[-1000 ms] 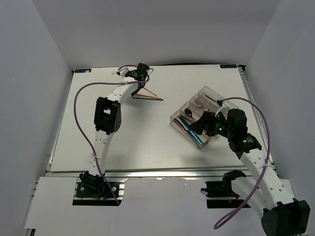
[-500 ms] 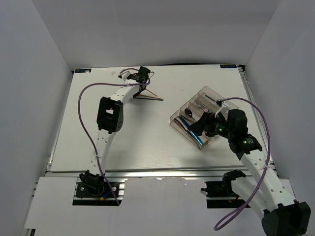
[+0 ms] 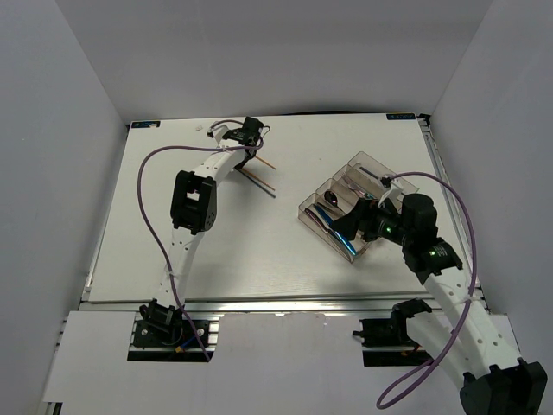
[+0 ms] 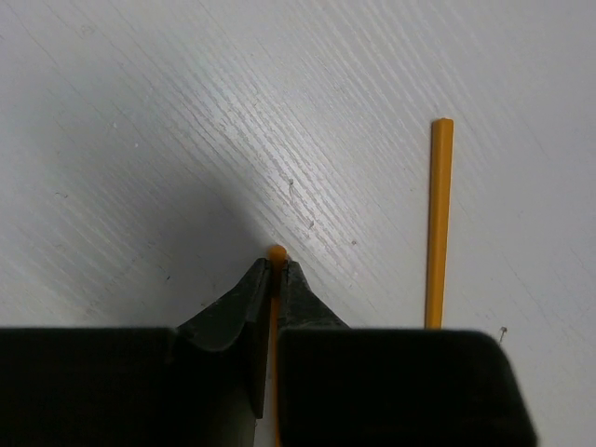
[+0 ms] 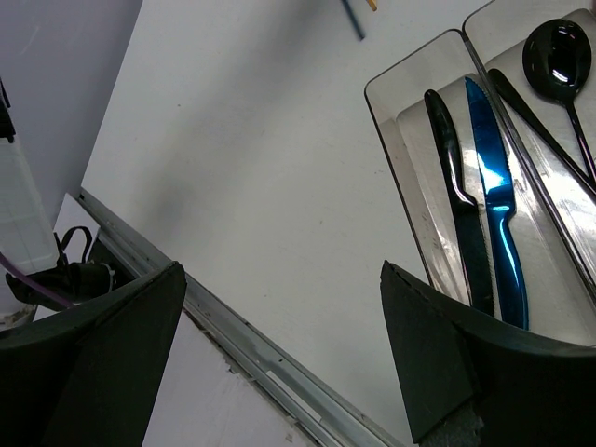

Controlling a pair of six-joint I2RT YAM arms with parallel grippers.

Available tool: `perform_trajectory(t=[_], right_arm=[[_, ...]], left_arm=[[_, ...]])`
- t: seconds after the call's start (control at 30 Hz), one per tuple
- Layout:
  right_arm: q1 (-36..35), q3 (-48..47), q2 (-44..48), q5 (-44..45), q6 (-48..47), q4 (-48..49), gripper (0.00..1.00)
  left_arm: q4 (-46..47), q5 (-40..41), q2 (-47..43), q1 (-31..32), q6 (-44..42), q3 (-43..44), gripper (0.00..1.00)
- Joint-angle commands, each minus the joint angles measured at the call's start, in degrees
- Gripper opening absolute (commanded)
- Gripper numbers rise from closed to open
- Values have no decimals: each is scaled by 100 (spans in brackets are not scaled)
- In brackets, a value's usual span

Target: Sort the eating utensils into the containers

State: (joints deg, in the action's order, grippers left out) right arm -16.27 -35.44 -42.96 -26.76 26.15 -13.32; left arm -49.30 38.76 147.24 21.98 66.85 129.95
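Note:
My left gripper point(image 4: 276, 265) is shut on the tip of an orange chopstick point(image 4: 276, 252) down at the table top. A second orange chopstick point(image 4: 436, 223) lies flat just to its right, roughly parallel. From above, the left gripper point(image 3: 248, 154) is at the far left-centre of the table with a chopstick point(image 3: 260, 182) slanting away from it. The clear organizer tray point(image 3: 304, 208) sits right of centre and holds a blue knife point(image 5: 494, 214), a dark knife point(image 5: 461, 205) and a black spoon point(image 5: 556, 56). My right gripper point(image 5: 282, 268) hangs open beside the tray's near corner, holding nothing.
The tray's rim point(image 5: 372, 88) lies close to my right finger point(image 5: 447, 354). A metal rail point(image 5: 242, 335) marks the table's near edge. White walls close in the table on three sides. Purple cables loop off both arms.
The left jaws have closed on the chopstick tip. The chopstick lying on the table has swung from pointing right to slanting down-right. The right arm has barely moved.

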Motion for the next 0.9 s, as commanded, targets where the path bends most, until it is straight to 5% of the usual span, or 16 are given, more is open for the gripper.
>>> perform_trajectory(t=[0.0,0.23,0.5,0.63,0.87], right_arm=[[-25,28,130,-136,-31,242,89],[-25,143,227,-145,-57,295,89],[-34,187,227,-276,-40,391,89],[-51,266,209,-382,-49,567,89],[-95,283,139,-400,-58,664,89]], left_arm=[[-159,-141,209,17,-5,-66,14],[69,-211,86,-62,21,-242,0],[473,-229,-440,-62,-269,-803,0],[1613,-483,-1179,-62,-462,-1900,0],[2750,-1028,-1979,-62,-673,-2588,0]])
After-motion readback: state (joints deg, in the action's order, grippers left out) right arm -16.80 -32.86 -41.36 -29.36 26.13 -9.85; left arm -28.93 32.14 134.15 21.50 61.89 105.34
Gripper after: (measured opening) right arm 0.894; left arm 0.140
